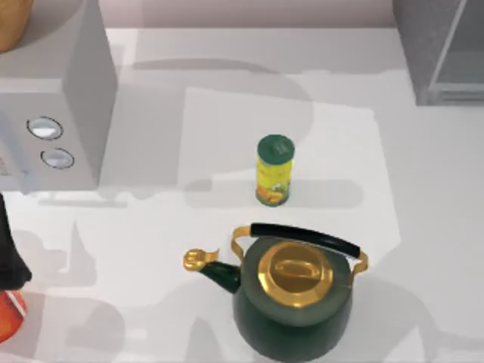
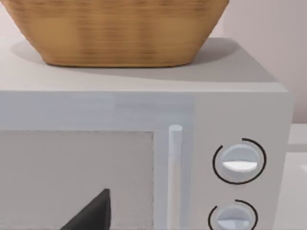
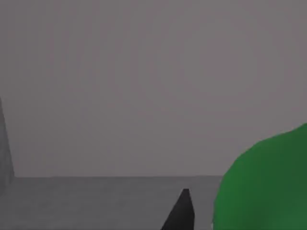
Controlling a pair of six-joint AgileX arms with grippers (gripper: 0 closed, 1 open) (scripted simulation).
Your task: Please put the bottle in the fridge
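The fridge [image 1: 442, 49] is the grey cabinet at the table's far right corner, with its paler glassy door panel [image 1: 463, 60]. In the right wrist view, plain grey fridge walls [image 3: 144, 96] and a grey floor surround the camera. The green bottle [image 3: 268, 187] bulks large and close, right beside a dark part of my right gripper [image 3: 182, 211], with a thin gap between them; whether it is held cannot be told. My left arm [image 1: 9, 253] is parked at the table's left edge. My left gripper [image 2: 91, 213] faces the grey box with two dials.
A grey box with two round dials [image 1: 57, 113] stands at the far left, with a wicker basket [image 2: 115, 28] on top. A yellow can with a green lid [image 1: 274, 170] stands mid-table. A dark green kettle with gold lid [image 1: 295, 299] is near the front. A red object [image 1: 9, 314] lies front left.
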